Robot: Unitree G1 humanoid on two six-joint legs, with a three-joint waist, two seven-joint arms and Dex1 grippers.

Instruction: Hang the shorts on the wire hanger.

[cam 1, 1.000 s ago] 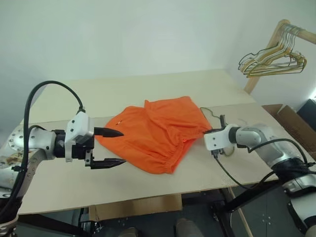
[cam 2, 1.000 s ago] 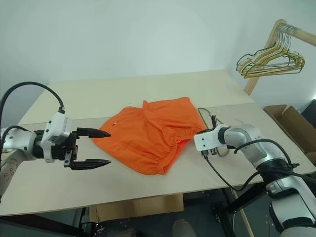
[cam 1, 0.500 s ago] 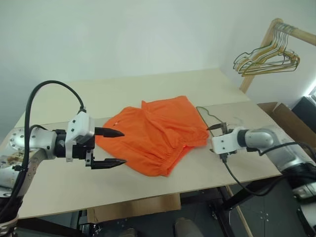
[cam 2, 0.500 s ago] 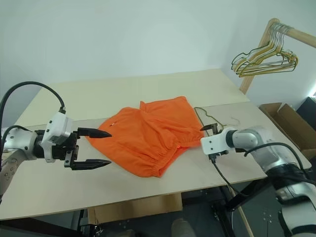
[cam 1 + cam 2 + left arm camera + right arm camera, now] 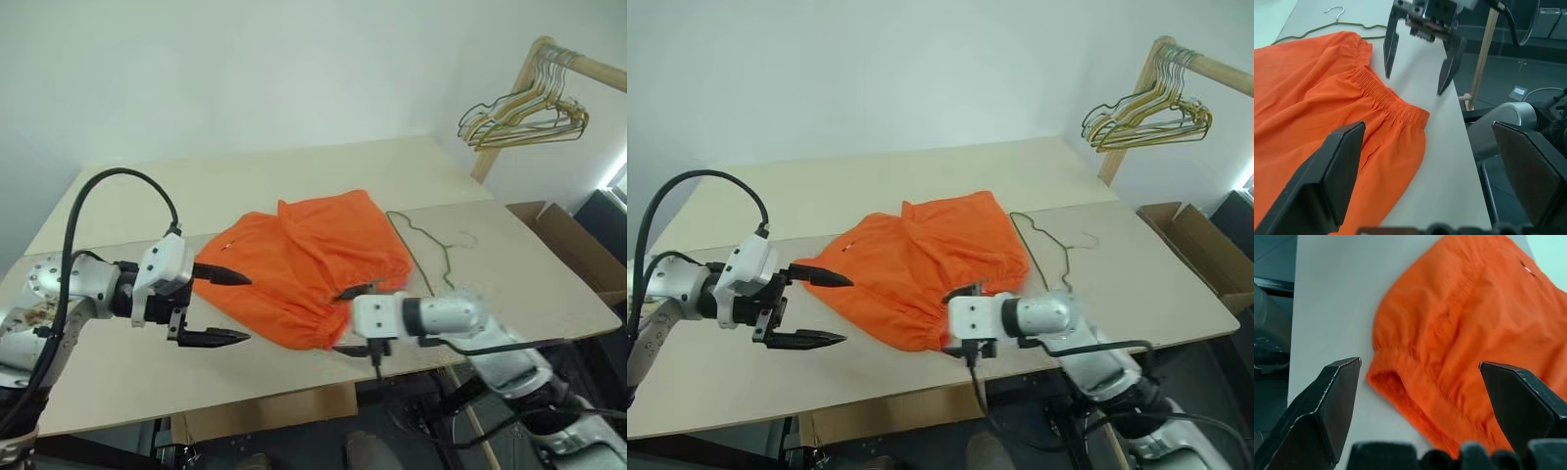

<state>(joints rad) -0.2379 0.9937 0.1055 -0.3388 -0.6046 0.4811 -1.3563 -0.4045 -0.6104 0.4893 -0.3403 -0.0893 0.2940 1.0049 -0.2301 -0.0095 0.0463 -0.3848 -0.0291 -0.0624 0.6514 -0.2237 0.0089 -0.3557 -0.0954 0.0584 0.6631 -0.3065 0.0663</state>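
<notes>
We look down on a pale beige table (image 5: 294, 166) that fills the middle of the frame, made of two boards meeting along a seam, against a plain white wall. The shorts (image 5: 304, 259) lie flat and crumpled at the centre, bright orange, waistband toward the lower right. Just beside them on the right lies the wire hanger (image 5: 431, 240), thin and olive-grey, flat on the table, its hook pointing right; we cannot tell whether it touches the fabric.

At the lower left, the left gripper (image 5: 220, 308) hovers at the shorts' edge, its two black fingers spread wide and holding nothing. At lower centre, the right gripper (image 5: 955, 318) is somewhat blurred, but its fingers stand wide apart at the waistband corner, empty.

In the upper right, a bunch of gold and green hangers (image 5: 524, 113) hangs from a wooden rail (image 5: 573, 59). A cardboard box (image 5: 573, 245) sits on the floor at the right edge.
</notes>
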